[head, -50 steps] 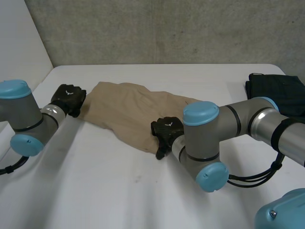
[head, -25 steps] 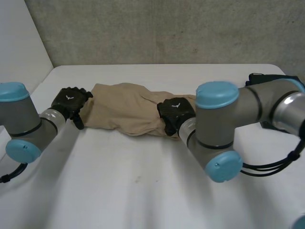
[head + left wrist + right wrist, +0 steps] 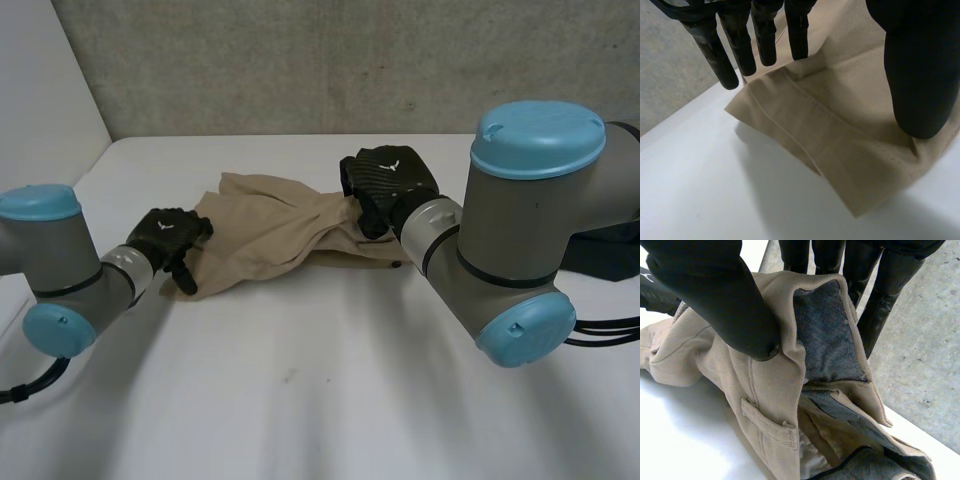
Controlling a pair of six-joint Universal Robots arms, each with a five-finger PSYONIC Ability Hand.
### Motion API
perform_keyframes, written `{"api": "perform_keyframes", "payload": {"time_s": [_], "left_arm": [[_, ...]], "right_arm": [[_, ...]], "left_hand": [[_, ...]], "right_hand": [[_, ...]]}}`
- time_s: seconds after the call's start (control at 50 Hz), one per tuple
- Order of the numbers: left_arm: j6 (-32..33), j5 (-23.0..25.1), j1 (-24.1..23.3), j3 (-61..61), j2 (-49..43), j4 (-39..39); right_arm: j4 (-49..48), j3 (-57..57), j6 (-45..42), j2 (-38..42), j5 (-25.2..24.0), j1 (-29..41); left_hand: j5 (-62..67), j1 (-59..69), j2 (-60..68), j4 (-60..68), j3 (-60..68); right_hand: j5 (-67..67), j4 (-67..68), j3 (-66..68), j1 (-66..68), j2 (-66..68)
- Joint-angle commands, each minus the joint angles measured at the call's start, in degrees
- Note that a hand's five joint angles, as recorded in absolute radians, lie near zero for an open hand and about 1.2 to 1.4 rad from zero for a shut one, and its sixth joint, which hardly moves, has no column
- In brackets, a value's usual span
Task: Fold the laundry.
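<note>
Tan trousers (image 3: 270, 235) lie bunched across the middle of the white table (image 3: 300, 400). My right hand (image 3: 385, 180) holds their waistband end off the table at the back right. In the right wrist view the thumb (image 3: 725, 300) pinches the waistband (image 3: 790, 315) against the fingers, and the grey lining shows inside. My left hand (image 3: 168, 236) is at the trousers' left end, low over the table. In the left wrist view its fingers (image 3: 765, 35) are straight and spread above the hemmed leg end (image 3: 840, 140), with the thumb over the cloth beside them.
A dark folded garment (image 3: 605, 250) lies at the table's right edge behind my right arm. A grey concrete wall stands behind the table. Bare white tabletop stretches across the front.
My right hand closed on the waistband and lifted it up and back to the right, dragging the trousers along. My left hand opened and moved forward along the cloth's left end.
</note>
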Motion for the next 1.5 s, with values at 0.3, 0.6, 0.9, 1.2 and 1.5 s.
{"api": "perform_keyframes", "payload": {"time_s": [0.3, 0.6, 0.9, 1.2, 1.5], "left_arm": [[-16.4, -0.5, -0.4, -19.4, 21.7, -4.2], [-21.5, -7.9, -3.3, -15.9, 14.9, -1.2], [-22.1, -8.5, -5.7, -9.0, 6.6, -1.1], [-18.6, -12.2, -6.6, -14.4, 27.5, -2.9], [-3.3, -6.3, -11.0, -18.2, 50.1, -22.8]], "right_arm": [[0.2, 3.7, -0.1, -0.7, -0.8, -1.5], [0.2, 4.1, 0.5, -3.4, -0.7, -1.4], [0.1, 7.0, 1.0, -6.5, -0.8, -1.7], [6.3, 7.0, -10.0, -10.8, -4.8, -4.2], [32.3, 5.2, -34.4, -19.7, -5.3, -10.2]], "left_hand": [[4.4, 4.4, 4.7, 4.8, 5.0], [7.4, 7.4, 7.7, 7.8, 8.0], [25.1, 25.1, 25.4, 25.4, 25.6], [61.2, 61.2, 61.5, 61.6, 61.8], [61.2, 61.2, 61.5, 61.6, 61.8]], "right_hand": [[14.6, 12.1, 13.0, 25.6, 13.3], [14.6, 12.1, 13.0, 25.6, 13.3], [14.6, 12.1, 13.0, 25.6, 13.3], [14.6, 12.1, 13.0, 25.6, 13.3], [14.6, 12.1, 13.0, 25.6, 13.3]]}}
